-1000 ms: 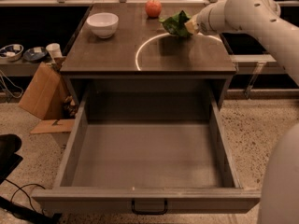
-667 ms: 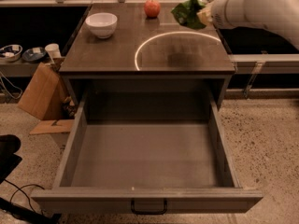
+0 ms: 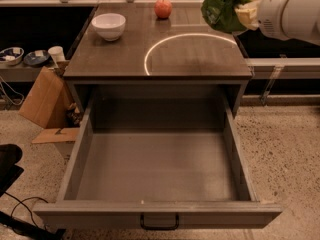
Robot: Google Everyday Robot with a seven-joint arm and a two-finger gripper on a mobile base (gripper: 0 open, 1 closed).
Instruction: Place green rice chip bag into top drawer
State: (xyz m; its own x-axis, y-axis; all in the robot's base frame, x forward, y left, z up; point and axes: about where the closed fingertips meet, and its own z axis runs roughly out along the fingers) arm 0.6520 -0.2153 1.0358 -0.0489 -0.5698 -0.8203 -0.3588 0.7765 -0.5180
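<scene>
Fingers [image 3: 245, 17] pinched shut on the green rice chip bag [image 3: 220, 9], and the gripper [image 3: 239, 15] hangs up at one o'clock, over the far right corner of the cabinet top [image 3: 115, 59]. Bag sticks out from the grip toward nine o'clock, crumpled, clear of the surface. Top drawer [image 3: 160, 169] gapes open at six o'clock, so the target lies toward seven o'clock from the grip, nearer and lower. Apple [image 3: 163, 8] and bowl [image 3: 109, 25] look clear of that path.

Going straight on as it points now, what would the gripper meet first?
The gripper, raised at right holding the green rice chip bag, points left: probably the apple, though it may pass above it.
</scene>
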